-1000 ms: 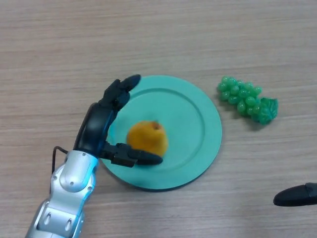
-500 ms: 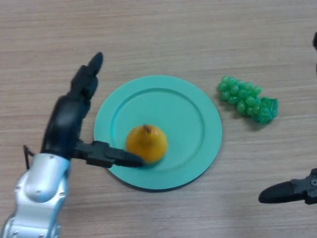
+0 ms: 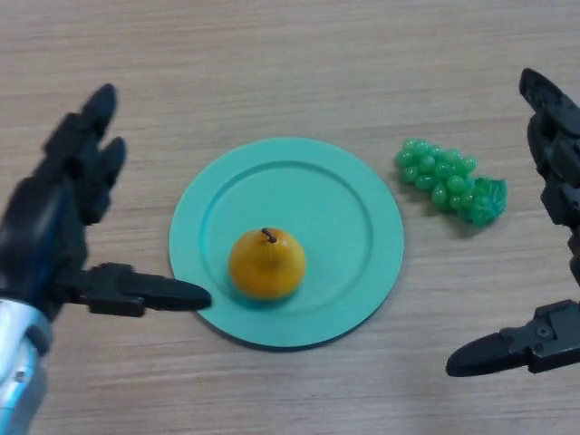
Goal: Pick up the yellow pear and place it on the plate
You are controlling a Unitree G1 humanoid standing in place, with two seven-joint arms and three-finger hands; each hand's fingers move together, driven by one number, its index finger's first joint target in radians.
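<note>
Pear [image 3: 266,264], yellow with stem up, sits on the teal plate [image 3: 353,204], left of centre, so placing looks done; left hand [image 3: 56,227] is spread wide beside the rim, holding nothing; right hand [image 3: 553,263] likewise open and empty near green grapes [image 3: 449,181].

Right hand [image 3: 553,272] palm cut by right edge (left hand [image 3: 45,227] wrist by left edge, seemingly).

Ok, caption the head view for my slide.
Yellow pear sits on the teal plate, open left hand and right hand flanking, green grapes nearby.
</note>
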